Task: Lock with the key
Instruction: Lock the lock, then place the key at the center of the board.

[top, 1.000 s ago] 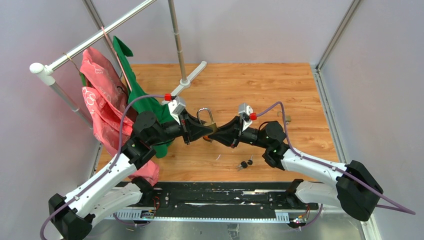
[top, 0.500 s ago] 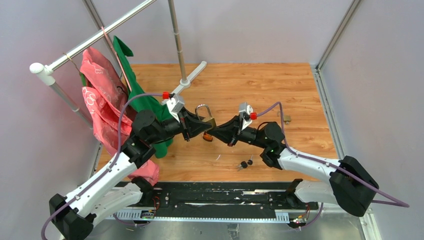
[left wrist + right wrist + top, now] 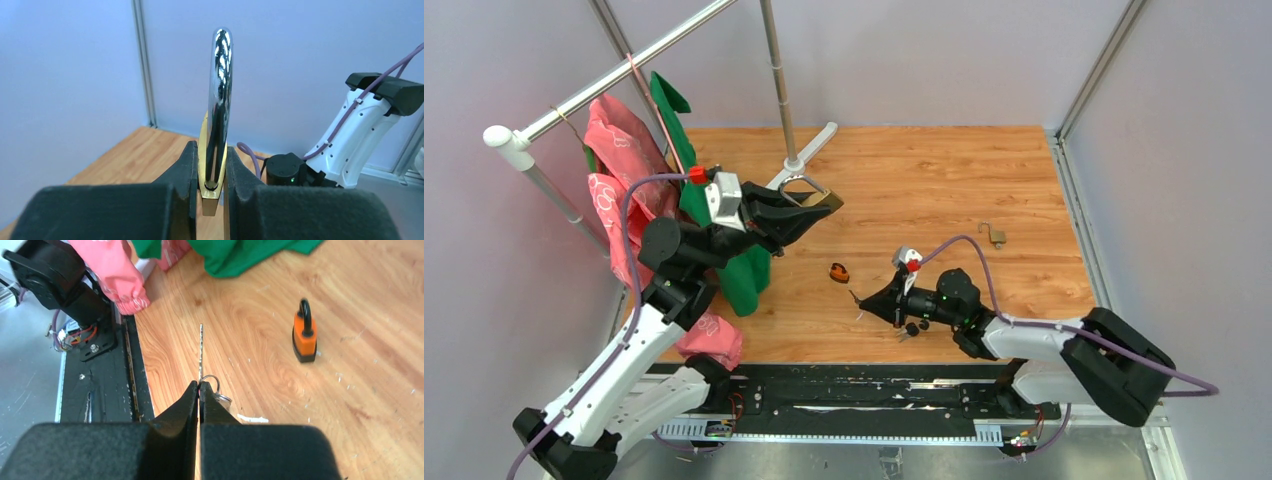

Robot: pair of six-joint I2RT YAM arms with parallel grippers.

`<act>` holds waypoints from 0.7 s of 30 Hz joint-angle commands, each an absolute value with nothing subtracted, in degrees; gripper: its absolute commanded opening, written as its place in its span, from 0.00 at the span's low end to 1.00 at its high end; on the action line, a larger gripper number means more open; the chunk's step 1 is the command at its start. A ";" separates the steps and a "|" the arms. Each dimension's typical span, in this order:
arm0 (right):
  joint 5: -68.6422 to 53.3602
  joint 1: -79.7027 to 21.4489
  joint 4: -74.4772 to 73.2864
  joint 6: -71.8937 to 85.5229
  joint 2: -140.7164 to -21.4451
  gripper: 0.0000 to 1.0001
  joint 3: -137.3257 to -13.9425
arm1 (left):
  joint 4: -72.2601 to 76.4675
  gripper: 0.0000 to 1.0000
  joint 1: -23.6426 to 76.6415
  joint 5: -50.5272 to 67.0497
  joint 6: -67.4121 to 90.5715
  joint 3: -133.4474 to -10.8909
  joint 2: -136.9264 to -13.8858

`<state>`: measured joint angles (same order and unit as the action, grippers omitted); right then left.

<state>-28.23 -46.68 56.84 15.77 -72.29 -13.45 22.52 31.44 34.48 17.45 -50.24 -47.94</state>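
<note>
The arms have drawn apart: the left gripper [image 3: 812, 208] has swung up toward the clothes rack [image 3: 779, 80], and the right gripper [image 3: 199, 390] has dropped low over the wooden table [image 3: 984, 180]. The left fingers clamp the brass padlock with a chrome shackle [image 3: 220, 90], seen edge-on, its body mostly hidden and its keyhole out of sight. The right jaws pinch a thin silver key [image 3: 201, 350], its head hidden. A small orange padlock [image 3: 304, 340] lies ahead.

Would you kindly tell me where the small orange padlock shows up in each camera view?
Top external: the orange padlock lies on the wooden tabletop near centre, left of the right gripper.
Left wrist: not in view.
Right wrist: upper right, on the wood.
Shared landmark: the green cloth, in both those views.
</note>
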 commanded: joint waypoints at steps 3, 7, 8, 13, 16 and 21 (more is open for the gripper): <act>-24.53 -45.77 36.98 6.74 -59.32 0.00 -22.38 | 25.38 0.00 31.38 34.84 15.83 -50.12 -46.21; -11.72 -41.37 19.59 4.07 -56.58 0.00 -29.12 | 18.74 0.00 31.37 33.47 15.27 -46.97 -44.97; -9.36 -40.00 15.33 4.16 -57.63 0.00 -31.39 | 18.18 0.00 31.38 33.03 15.74 -45.99 -44.67; -2.19 -37.04 -3.35 3.64 -65.55 0.00 -42.03 | 17.37 0.00 31.46 32.83 16.73 -42.30 -43.44; -0.74 -36.67 -13.17 3.40 -67.81 0.00 -46.83 | 16.49 0.00 31.40 32.79 15.86 -40.93 -42.28; -9.07 -36.21 -18.16 8.42 -65.54 0.00 -44.31 | 16.44 0.00 31.46 32.69 15.62 -39.29 -41.57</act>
